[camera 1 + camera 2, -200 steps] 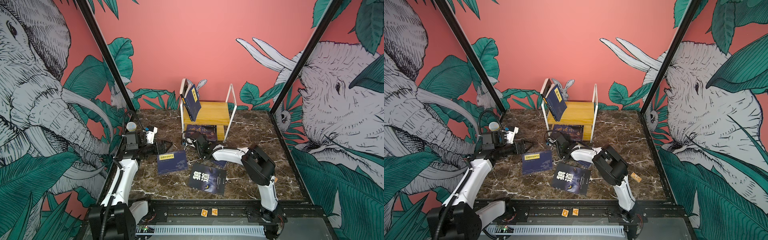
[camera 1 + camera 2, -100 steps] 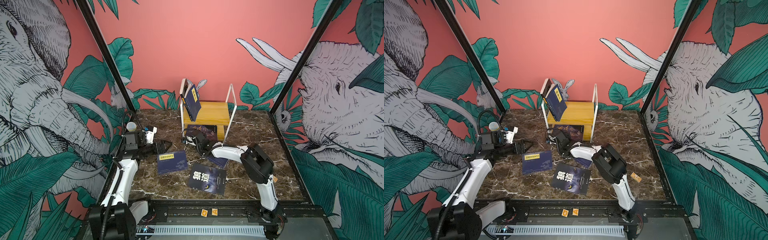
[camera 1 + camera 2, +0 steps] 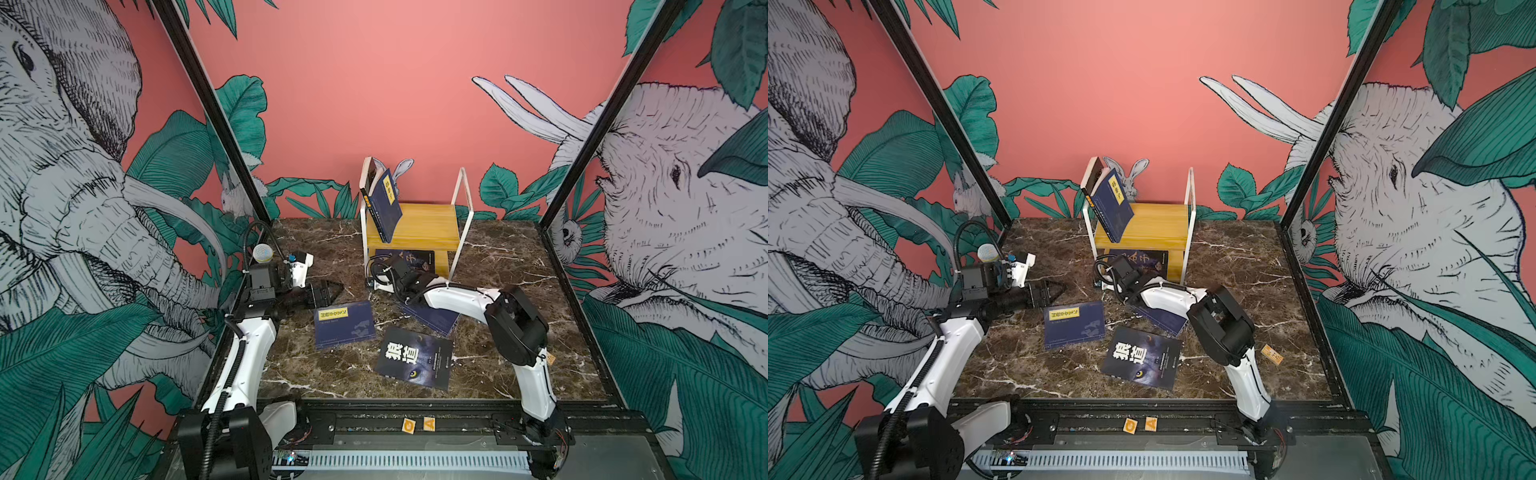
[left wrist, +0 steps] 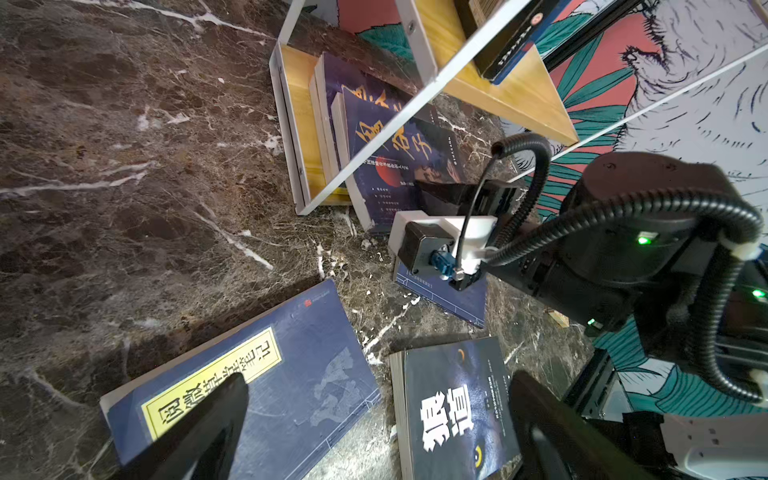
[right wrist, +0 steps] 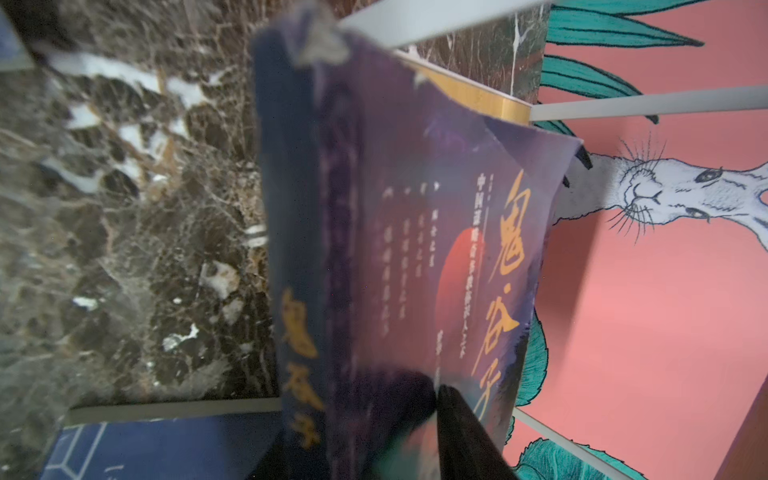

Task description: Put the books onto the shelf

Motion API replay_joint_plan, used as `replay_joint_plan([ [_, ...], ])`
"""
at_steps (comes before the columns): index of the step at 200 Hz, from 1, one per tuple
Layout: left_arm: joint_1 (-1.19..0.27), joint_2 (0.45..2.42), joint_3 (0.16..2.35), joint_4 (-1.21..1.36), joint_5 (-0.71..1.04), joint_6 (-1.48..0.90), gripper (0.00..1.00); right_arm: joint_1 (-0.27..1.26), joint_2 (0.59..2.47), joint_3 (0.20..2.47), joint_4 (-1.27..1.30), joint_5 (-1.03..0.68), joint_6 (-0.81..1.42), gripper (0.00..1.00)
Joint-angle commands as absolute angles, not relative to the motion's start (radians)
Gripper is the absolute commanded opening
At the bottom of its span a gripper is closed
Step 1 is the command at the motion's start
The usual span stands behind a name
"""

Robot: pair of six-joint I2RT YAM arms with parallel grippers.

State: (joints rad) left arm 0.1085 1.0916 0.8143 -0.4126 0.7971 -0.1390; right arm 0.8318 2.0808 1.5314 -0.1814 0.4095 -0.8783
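Note:
The shelf (image 3: 428, 224) stands at the back of the marble table. On its top board a navy book (image 3: 384, 205) leans on the left frame. Purple books (image 4: 374, 137) lie in the lower tier, the top one sticking out the front. My right gripper (image 3: 399, 268) is at that book's near end; one finger (image 5: 461, 424) lies on its cover and the other is hidden behind it. On the table lie a navy book with a yellow label (image 3: 344, 324), a black wolf-eye book (image 3: 413, 361), and another navy book (image 3: 432, 322) under the right arm. My left gripper (image 4: 374, 419) hovers open over the labelled book.
Another dark book (image 3: 370, 183) stands behind the leaning navy one. Two small orange blocks (image 3: 408, 424) sit on the front rail and a small tag (image 3: 1271, 355) lies at the right. Black frame posts and painted walls close in the sides.
My right gripper has moved a little farther toward the shelf with the purple book at its tip. The left arm has not moved.

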Motion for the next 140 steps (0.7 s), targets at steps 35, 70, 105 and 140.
replay_joint_plan([
  [35,0.118,1.057,0.798,-0.398,0.822,-0.140,0.99,0.815,2.118,1.598,-0.136,0.411,-0.902,0.34],
  [70,0.118,1.055,0.799,-0.397,0.823,-0.140,0.99,0.806,2.132,1.619,-0.143,0.400,-0.908,0.35],
  [105,0.119,1.055,0.798,-0.406,0.828,-0.138,0.99,0.804,2.122,1.643,-0.217,0.390,-0.869,0.47],
  [140,0.120,1.056,0.795,-0.397,0.828,-0.137,0.99,0.804,2.085,1.627,-0.291,0.325,-0.871,0.67],
])
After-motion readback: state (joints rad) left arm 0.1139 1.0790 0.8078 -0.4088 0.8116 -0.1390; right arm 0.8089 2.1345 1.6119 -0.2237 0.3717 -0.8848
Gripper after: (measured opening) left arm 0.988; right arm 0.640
